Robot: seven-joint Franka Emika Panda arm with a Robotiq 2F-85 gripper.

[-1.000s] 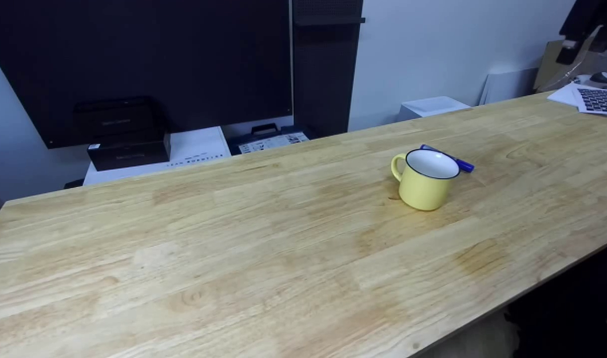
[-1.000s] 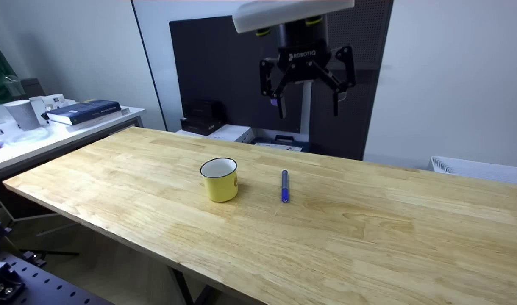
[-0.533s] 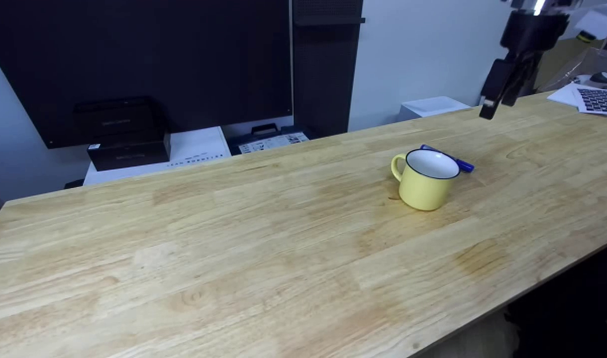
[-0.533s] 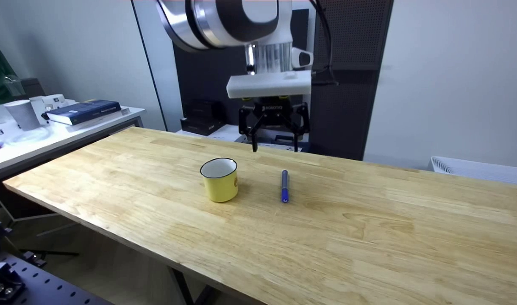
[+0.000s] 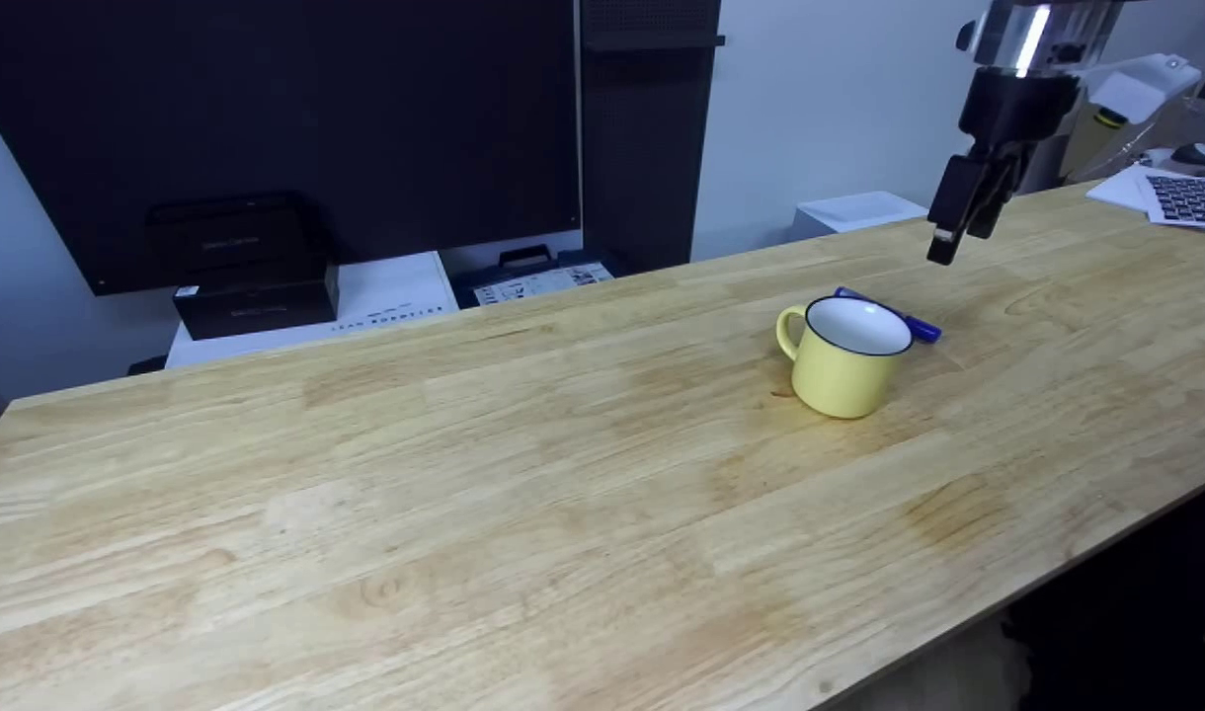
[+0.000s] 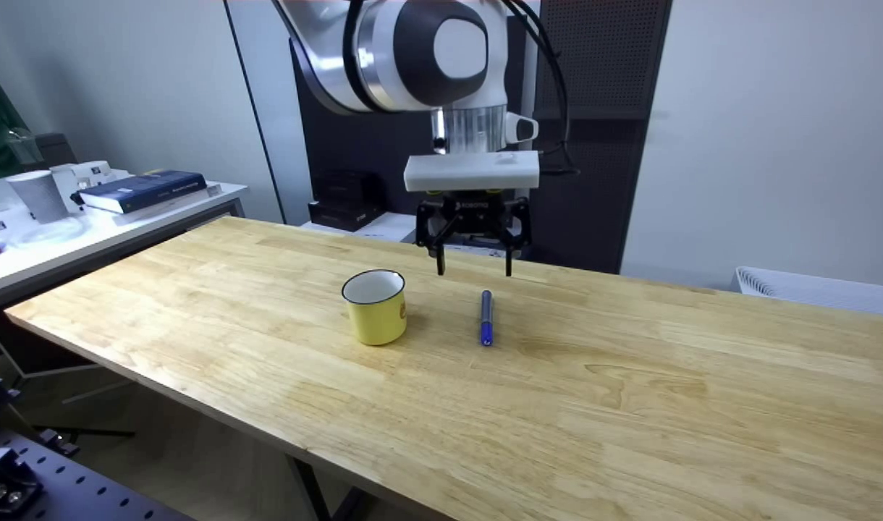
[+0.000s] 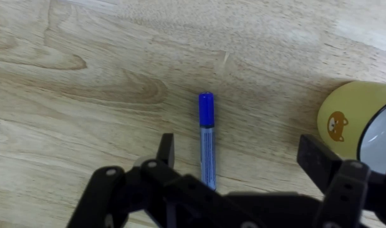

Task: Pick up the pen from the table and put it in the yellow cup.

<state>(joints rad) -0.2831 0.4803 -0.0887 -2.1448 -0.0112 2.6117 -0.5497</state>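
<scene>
The light-wood bench (image 6: 630, 420) fills much of both exterior views. Over it, in an exterior view, reaches the white and grey arm (image 6: 420, 72). At its end the jaws point down, spread wide, clear of the bench and gripping nothing. The yellow cup (image 6: 376, 322) stands upright on the bench, white inside and dark-rimmed; the wrist view cuts it off at the right edge, where a jaw overlaps it. The blue pen (image 7: 207, 139) lies flat on the bench, near the cup but apart from it. In the wrist view its long axis runs almost straight up and down, between the jaws and closer to the one at left; its lower end is partly hidden by a jaw. The cap (image 6: 486, 334) is the end nearest the camera in an exterior view and points to the top of the wrist view.
</scene>
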